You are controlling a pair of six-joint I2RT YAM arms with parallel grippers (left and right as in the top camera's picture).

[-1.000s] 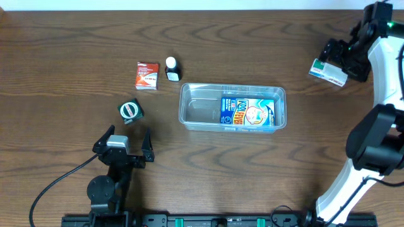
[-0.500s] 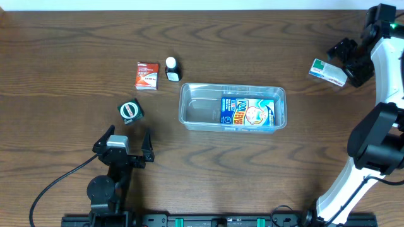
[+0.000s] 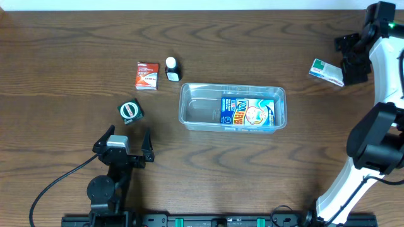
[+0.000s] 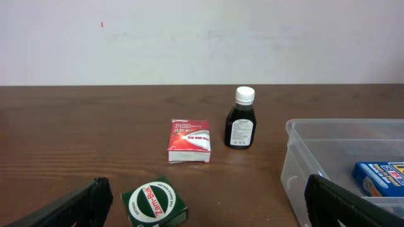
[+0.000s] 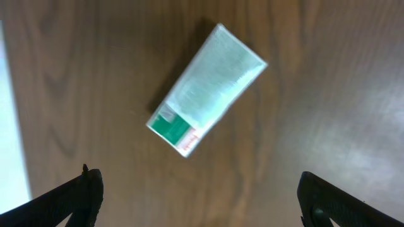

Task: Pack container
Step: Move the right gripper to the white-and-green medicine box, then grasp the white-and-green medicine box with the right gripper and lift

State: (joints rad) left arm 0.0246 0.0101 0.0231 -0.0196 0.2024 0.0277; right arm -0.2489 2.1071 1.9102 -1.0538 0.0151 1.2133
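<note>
The clear plastic rectangular tub [image 3: 199,108] sits at the middle of the brown wooden surface [image 3: 63,69], holding a flat blue box [image 3: 247,112]. Left jaws: wide open, empty. Right jaws: wide open, empty, above a white and green box [image 5: 205,88].

The green box [image 4: 154,203] bears "ZAM-BUK" in red letters on its round label. The blue pack [image 3: 247,112] in the container [image 3: 189,110] reads "KOOL FEVER". Print on the red box [image 4: 189,140] and bottle [image 4: 241,123] is too small to read.
</note>
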